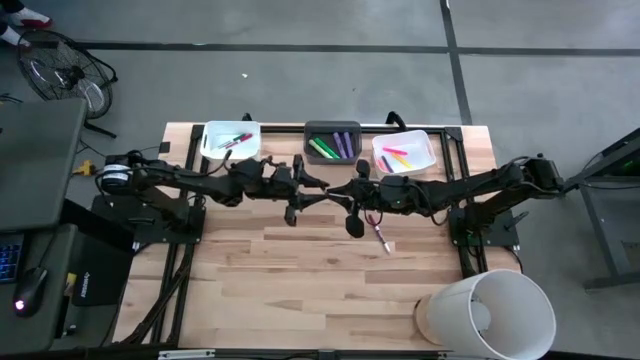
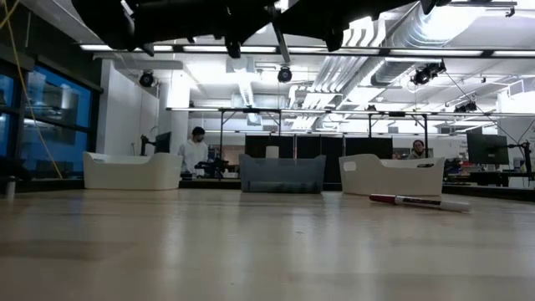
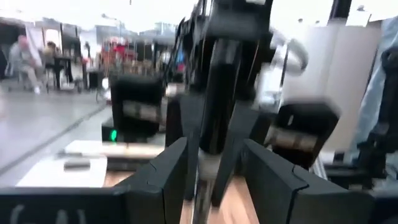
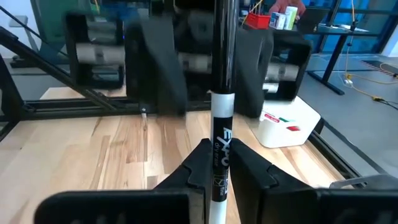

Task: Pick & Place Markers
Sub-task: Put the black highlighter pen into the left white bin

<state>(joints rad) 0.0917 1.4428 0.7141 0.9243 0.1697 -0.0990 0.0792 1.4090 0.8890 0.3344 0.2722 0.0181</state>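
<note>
Both arms are hanging over the back half of the wooden table (image 1: pixel 300 280), meeting nose to nose just in front of the grey bin (image 1: pixel 332 143), which I'll use as the landmark.

The right gripper (image 4: pixel 219 163) is clenched on a black-and-white marker (image 4: pixel 221 124), pinched between its two fingers (image 4: pixel 193 165) with the black end poking out toward the other arm. From above, this gripper sits just in front of the grey bin, slightly to its right.

The left gripper (image 3: pixel 214 174) is released, fingers (image 3: pixel 165 171) partly open, and it's right up against the right one. The marker's black end sits between those fingers, but I can't tell if they actually touch it.

Other markers:
- a red-and-white marker (image 1: pixel 381 236) lies loose on the table, in front of the grey bin and off to its right, well apart from it
- green and purple ones (image 1: pixel 330 146) are inside the grey bin
- pink and yellow ones (image 1: pixel 397 155) are in the white bin (image 1: pixel 425 150) just right of the grey bin
- a green one and a red-and-white one (image 1: pixel 232 141) sit in the white bin on the left (image 1: pixel 212 134)

A white bucket (image 1: pixel 490 312) stands upright at the front right corner, far from the grey bin.
</note>
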